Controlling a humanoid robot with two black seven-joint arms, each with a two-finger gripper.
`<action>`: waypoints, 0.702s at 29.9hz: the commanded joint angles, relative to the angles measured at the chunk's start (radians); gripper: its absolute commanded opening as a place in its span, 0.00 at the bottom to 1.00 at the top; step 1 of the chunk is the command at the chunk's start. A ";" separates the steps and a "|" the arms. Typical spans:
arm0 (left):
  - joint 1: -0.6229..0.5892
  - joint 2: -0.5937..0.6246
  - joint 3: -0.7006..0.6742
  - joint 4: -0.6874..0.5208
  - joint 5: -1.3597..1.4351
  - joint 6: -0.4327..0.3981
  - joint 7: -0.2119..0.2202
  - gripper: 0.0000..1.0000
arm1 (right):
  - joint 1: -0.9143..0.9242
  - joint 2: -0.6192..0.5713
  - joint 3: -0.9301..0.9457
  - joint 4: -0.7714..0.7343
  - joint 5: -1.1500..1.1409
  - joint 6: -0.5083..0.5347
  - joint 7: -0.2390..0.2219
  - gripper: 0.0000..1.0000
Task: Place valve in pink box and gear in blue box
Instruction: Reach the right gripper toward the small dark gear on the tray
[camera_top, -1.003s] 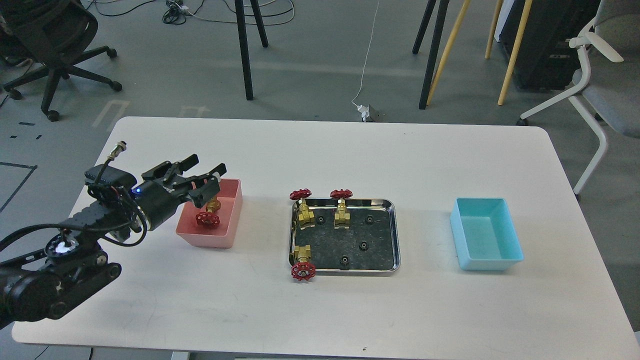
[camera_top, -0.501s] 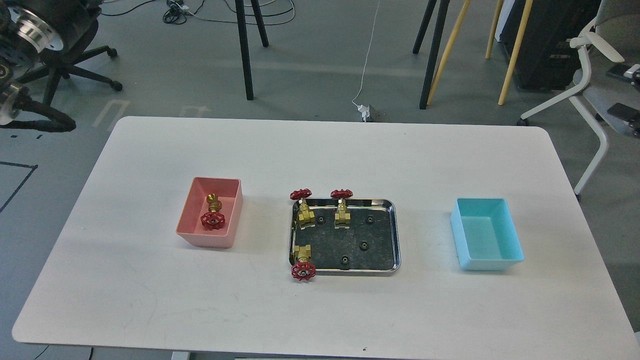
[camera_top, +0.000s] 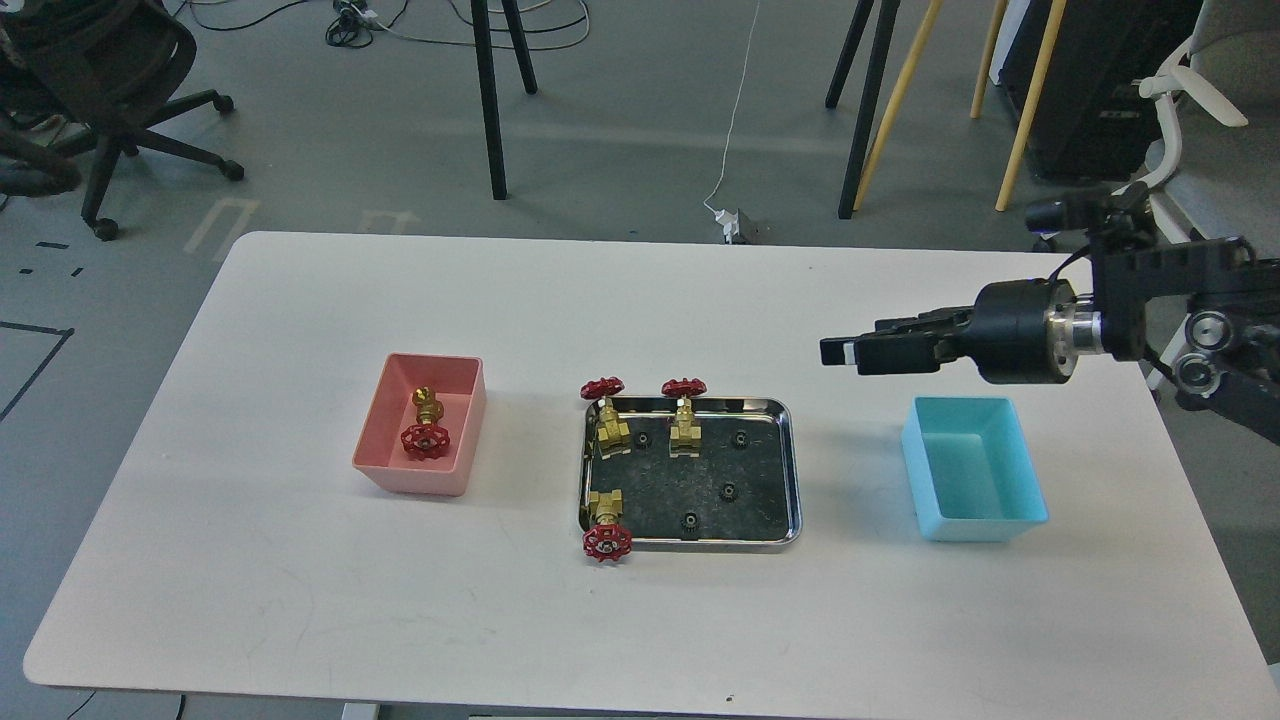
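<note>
Brass and red show inside the pink box (camera_top: 420, 440), where one valve (camera_top: 426, 425) lies on its side, so by my reading the valve half is done and the gear half is what remains. My right end effector (camera_top: 850, 352) hangs above the tabletop (camera_top: 640, 620) between the steel tray (camera_top: 790, 470) and the blue box (camera_top: 975, 468), pointing left toward the tray; I see it side-on and dark, so I cannot tell whether its fingers are parted or pressed together, and nothing shows between them. My left end effector is out of view. The blue box is empty. Four small black gears lie on the tray's dark floor; the nearest to me is the gear (camera_top: 739, 438) toward the tray's right rear, with others at the middle (camera_top: 729, 491), front (camera_top: 689, 520) and left (camera_top: 642, 440). The trouble I foresee comes from their size and colour: black on a dark floor, they are easy to misjudge, and fingers closing slightly off could flick one across the tray or pinch only an edge so it drops on the way to the box. Coming in low from the right, I could also strike the raised tray rim and shift the tray. Three more valves (camera_top: 608, 420) (camera_top: 684, 418) (camera_top: 605, 525) lie on the tray's left side, one just beside the leftmost gear, so reaching there risks knocking it.
</note>
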 joint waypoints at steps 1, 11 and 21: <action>-0.013 0.014 -0.005 0.001 -0.018 0.001 0.006 1.00 | 0.104 0.105 -0.155 -0.074 -0.024 0.000 -0.002 0.97; -0.056 0.019 -0.007 0.015 -0.018 0.015 0.008 1.00 | 0.219 0.461 -0.421 -0.344 -0.027 0.000 -0.001 0.97; -0.073 0.020 -0.007 0.027 -0.018 0.016 0.010 1.00 | 0.192 0.656 -0.536 -0.535 -0.030 0.000 0.001 0.97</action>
